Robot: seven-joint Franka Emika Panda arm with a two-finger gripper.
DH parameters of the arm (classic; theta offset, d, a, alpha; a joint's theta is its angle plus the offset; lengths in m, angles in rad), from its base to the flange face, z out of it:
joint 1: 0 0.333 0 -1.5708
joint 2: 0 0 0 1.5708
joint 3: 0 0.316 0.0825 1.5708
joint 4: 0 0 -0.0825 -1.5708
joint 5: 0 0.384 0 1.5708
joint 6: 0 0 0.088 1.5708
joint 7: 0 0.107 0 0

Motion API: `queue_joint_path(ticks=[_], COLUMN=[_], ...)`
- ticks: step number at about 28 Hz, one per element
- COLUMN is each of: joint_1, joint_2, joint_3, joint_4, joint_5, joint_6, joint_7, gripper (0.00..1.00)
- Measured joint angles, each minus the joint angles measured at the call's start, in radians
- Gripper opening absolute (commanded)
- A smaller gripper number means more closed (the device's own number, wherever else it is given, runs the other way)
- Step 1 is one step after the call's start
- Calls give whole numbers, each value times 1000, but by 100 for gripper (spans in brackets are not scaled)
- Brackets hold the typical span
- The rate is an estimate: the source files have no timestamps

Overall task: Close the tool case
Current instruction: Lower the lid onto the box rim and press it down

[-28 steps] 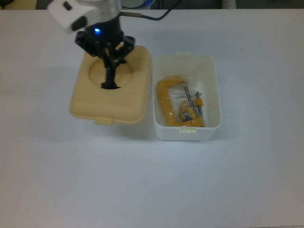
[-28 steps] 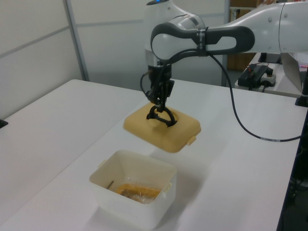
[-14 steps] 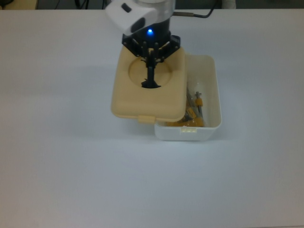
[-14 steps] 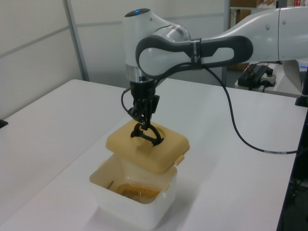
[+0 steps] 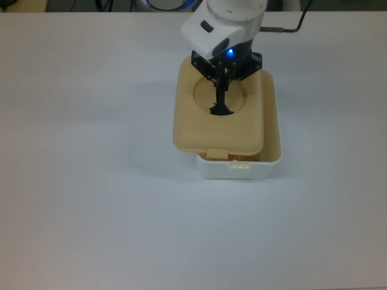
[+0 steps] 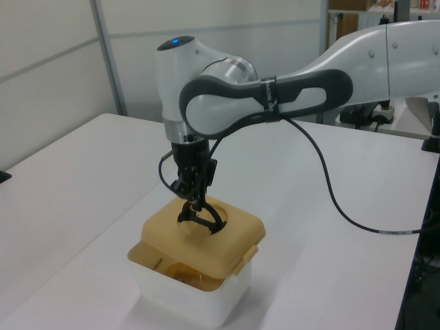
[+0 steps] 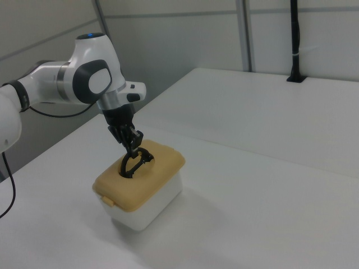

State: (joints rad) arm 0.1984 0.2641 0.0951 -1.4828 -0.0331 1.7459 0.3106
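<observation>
The tool case is a white translucent tub (image 5: 273,130) with a beige lid (image 5: 199,130) held over it. In the top view the lid covers most of the tub, sits a little towards the top view's left, and leaves the tub's right rim and front wall bare. My gripper (image 5: 222,96) is shut on the black handle (image 5: 221,110) in the lid's round recess. In the left view the lid (image 6: 227,240) hangs at the rim of the tub (image 6: 185,299) under my gripper (image 6: 194,201). The right view shows the lid (image 7: 151,174), tub (image 7: 157,204) and gripper (image 7: 133,149).
The lid's latch tab (image 5: 217,154) points at the top view's bottom edge, just above the tub's own front tab (image 5: 241,164). A yellow item shows through the gap between the lid and the tub's rim. White tabletop (image 5: 91,199) surrounds the case. A black cable (image 6: 330,192) trails from the arm.
My gripper has carried the lid towards the top view's right, from beside the tub to over it. The lid now hides nearly all of the tub's contents.
</observation>
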Motion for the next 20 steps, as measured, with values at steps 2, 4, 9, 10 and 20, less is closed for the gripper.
queue_joint_path(ticks=[2, 4, 9, 10, 20], joint_1=[10, 18, 32, 34, 46], joint_2=[10, 18, 24, 24, 24], joint_3=[0, 0, 0, 0, 0], joint_4=[0, 0, 3, 3, 4], joint_5=[-2, -4, -7, -7, -7], joint_6=[0, 0, 0, 0, 0], joint_7=[11, 19, 32, 32, 32], gripper=[0, 0, 0, 0, 0])
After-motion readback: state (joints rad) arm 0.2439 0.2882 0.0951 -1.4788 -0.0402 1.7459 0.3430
